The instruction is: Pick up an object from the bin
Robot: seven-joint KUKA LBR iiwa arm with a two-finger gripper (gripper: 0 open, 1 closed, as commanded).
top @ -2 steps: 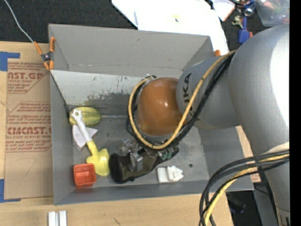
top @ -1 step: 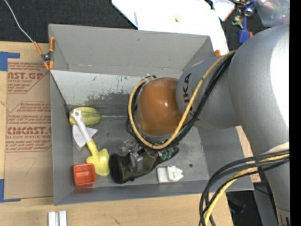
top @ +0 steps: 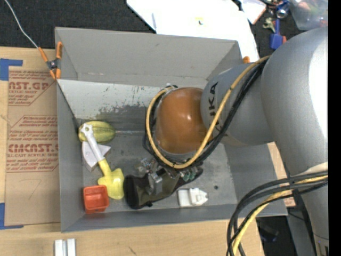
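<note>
My gripper point(top: 151, 170) hangs low in the front middle of the bin, under the arm's orange dome. Right below and in front of it lies a black, soft-looking thing point(top: 137, 192), and a dark olive piece point(top: 171, 184) sits against that thing's right side. Whether the gripper touches either of them is hidden. A small white plastic part point(top: 192, 197) rests just right of them, near the front wall.
On the left side lie a yellow-green lemon-shaped thing point(top: 99, 132), a white and yellow toy tool point(top: 97, 156) ending in a yellow lump point(top: 112, 185), and a red block point(top: 95, 198) in the front left corner. The arm covers the back part of the bin's right half.
</note>
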